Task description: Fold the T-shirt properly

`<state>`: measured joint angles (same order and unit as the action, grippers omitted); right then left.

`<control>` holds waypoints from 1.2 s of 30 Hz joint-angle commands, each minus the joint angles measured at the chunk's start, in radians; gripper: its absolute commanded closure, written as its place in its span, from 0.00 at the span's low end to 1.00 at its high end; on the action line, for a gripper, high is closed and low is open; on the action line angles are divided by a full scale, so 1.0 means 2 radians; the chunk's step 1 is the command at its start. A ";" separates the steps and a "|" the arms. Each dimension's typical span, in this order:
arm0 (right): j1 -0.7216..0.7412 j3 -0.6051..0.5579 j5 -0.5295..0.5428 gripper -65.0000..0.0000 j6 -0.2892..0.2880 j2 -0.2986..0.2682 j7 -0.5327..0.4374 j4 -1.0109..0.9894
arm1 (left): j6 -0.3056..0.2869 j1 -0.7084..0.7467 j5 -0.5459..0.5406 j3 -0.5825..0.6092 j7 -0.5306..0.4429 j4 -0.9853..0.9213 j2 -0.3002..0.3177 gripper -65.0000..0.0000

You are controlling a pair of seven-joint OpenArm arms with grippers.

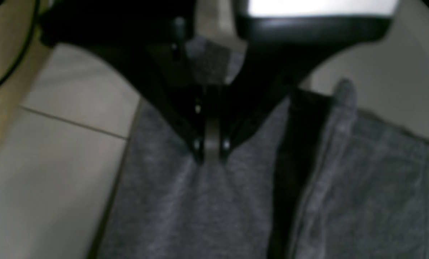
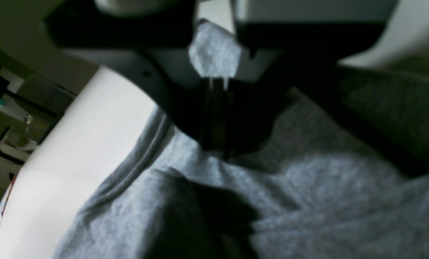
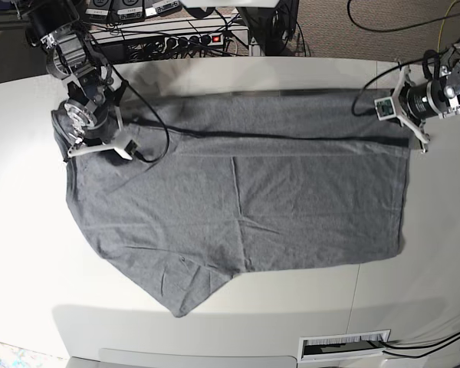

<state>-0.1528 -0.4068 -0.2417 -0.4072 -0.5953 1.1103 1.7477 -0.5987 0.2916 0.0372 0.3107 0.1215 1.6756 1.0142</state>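
A heather-grey T-shirt (image 3: 238, 199) lies spread across the middle of a white table (image 3: 215, 322), its far edge doubled over toward the near side so that a dark fold line runs the width of the cloth. 1 short sleeve juts out at the near edge, pointing toward the table's front. Creases cross the middle of the fabric.

The right gripper (image 3: 70, 132), at the left end of the garment in the base view, has its jaws clenched on a bunch of grey cloth; the right wrist view shows fabric pinched between the dark fingers (image 2: 218, 118), with a ribbed hem curving away beside them. The left gripper (image 3: 402, 115), at the opposite end, also grips the shirt: the left wrist view shows its 2 jaws pressed together on the cloth (image 1: 211, 147), a deep fold standing just beside them.

Behind the table, a power strip (image 3: 188, 38) with a red switch sits among black cables (image 3: 383, 23). A white vent plate (image 3: 345, 346) lies at the table's near edge.
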 commanded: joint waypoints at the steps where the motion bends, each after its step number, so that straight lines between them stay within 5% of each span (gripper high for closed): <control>1: -0.024 -0.005 0.056 1.00 -0.028 -0.002 0.030 -0.004 | -0.050 0.025 0.034 0.011 0.063 -0.010 0.009 1.00; 18: -0.068 -0.001 0.029 1.00 -0.028 -0.002 0.022 0.040 | -0.050 0.055 0.035 0.011 0.073 0.005 0.020 1.00; 31: -0.068 0.067 0.055 1.00 -0.027 -0.002 -0.005 0.070 | -0.050 0.055 0.037 0.011 0.075 0.033 0.042 1.00; 36: -0.068 0.083 0.064 1.00 -0.027 -0.001 -0.011 0.079 | 0.008 0.053 0.037 0.011 0.074 0.052 0.065 1.00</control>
<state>-0.2863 -0.2455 -0.1284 -0.4545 -0.5892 1.0946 1.8942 -0.5549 0.3862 0.0750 0.3286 0.1974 1.7882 1.1221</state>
